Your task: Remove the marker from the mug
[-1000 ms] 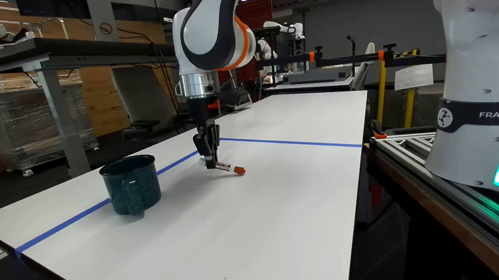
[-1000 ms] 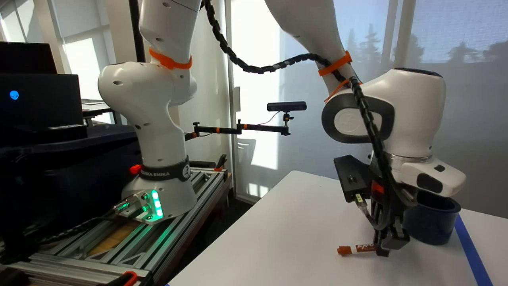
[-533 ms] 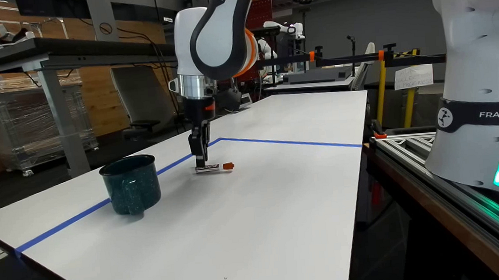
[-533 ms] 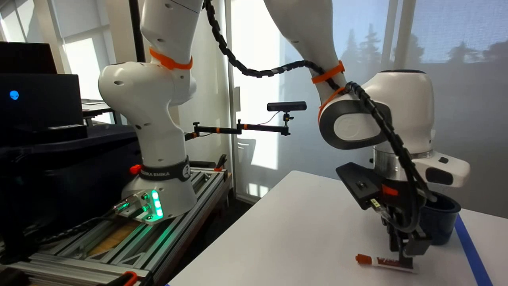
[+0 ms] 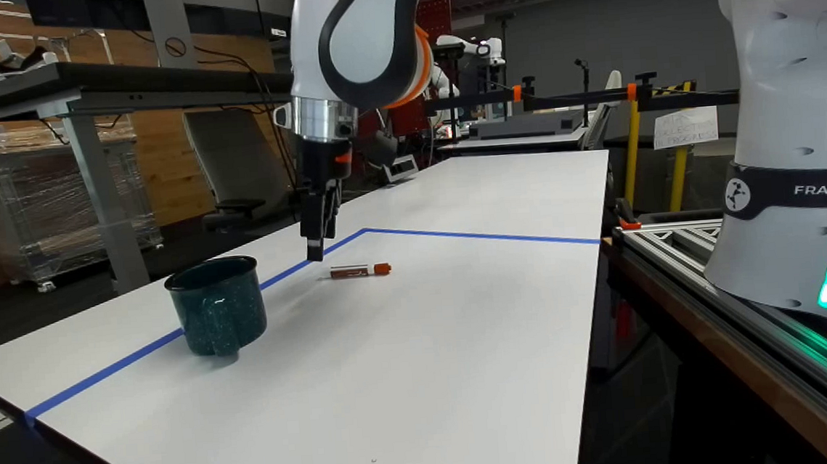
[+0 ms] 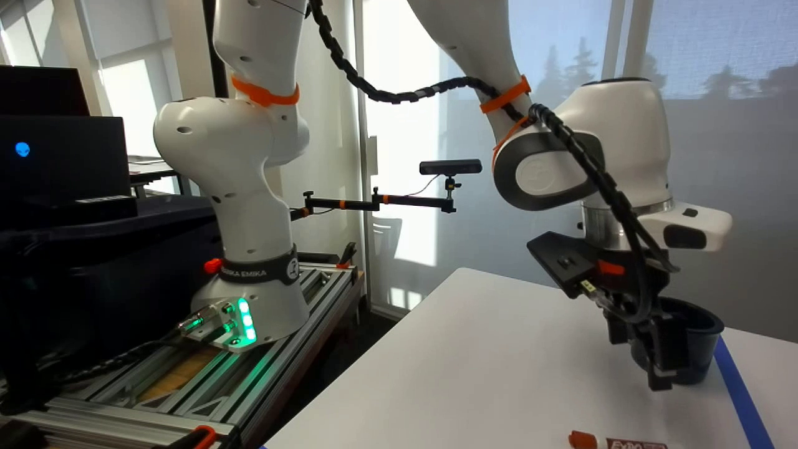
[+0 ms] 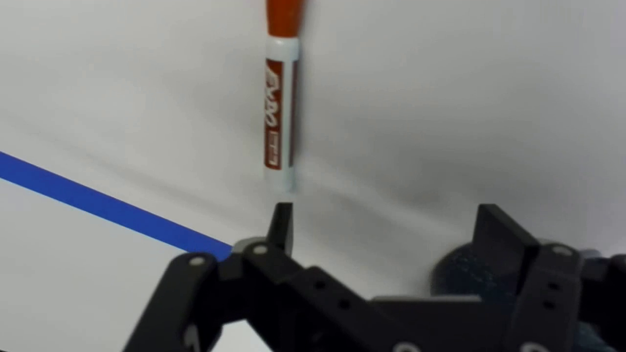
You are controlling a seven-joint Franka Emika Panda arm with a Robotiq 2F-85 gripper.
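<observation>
The marker point(image 5: 359, 271), white with a brown-red label and an orange-red cap, lies flat on the white table, outside the mug. In an exterior view the bottom edge cuts the marker point(image 6: 626, 444) off. The dark teal mug point(image 5: 219, 307) stands upright with its handle showing; its inside is partly visible. My gripper point(image 5: 316, 250) hangs above the table between mug and marker, apart from both. In the wrist view the gripper point(image 7: 385, 206) is spread wide with nothing between its fingers. There the marker point(image 7: 281, 112) lies beyond one fingertip, and the mug point(image 7: 459, 274) is partly hidden behind the other finger.
Blue tape point(image 5: 483, 236) marks lines on the white table point(image 5: 424, 377). The robot's base point(image 6: 255, 305) is on a metal frame beside the table. A camera on a bracket point(image 6: 450, 167) reaches out near the base. A grey chair point(image 5: 237, 157) stands beyond the table.
A second ago the marker was tilted in my gripper; then it came down onto the table. The jaws have opened, and the gripper has risen and backed off, leaving the marker lying.
</observation>
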